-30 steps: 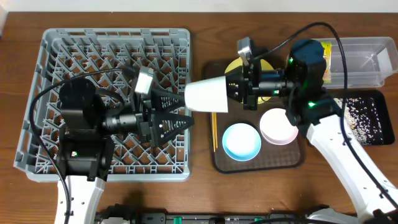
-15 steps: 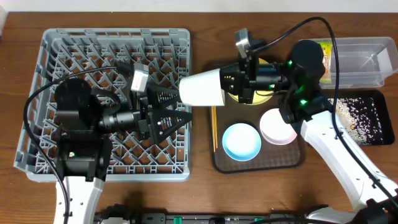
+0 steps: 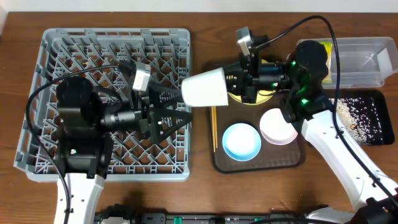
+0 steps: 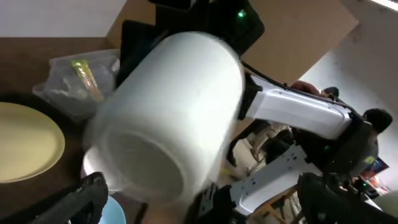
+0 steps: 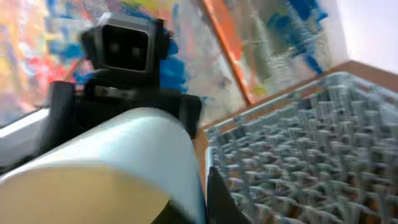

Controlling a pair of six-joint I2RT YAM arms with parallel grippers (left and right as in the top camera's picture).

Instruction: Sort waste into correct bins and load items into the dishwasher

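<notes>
Right end effector [image 3: 230, 88] — gripping cup [image 3: 204, 89].

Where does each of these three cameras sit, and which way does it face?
Overhead: above the table, looking straight down on the dish rack, both arms, the right gripper holding the white cup.
Left wrist: on the left arm, facing the cup, yellow plate and right arm; own fingers at the bottom corners.
Right wrist: on the right arm, facing over the cup toward the rack and left arm; both own fingers.
Shared: the cup, in all three.
</notes>
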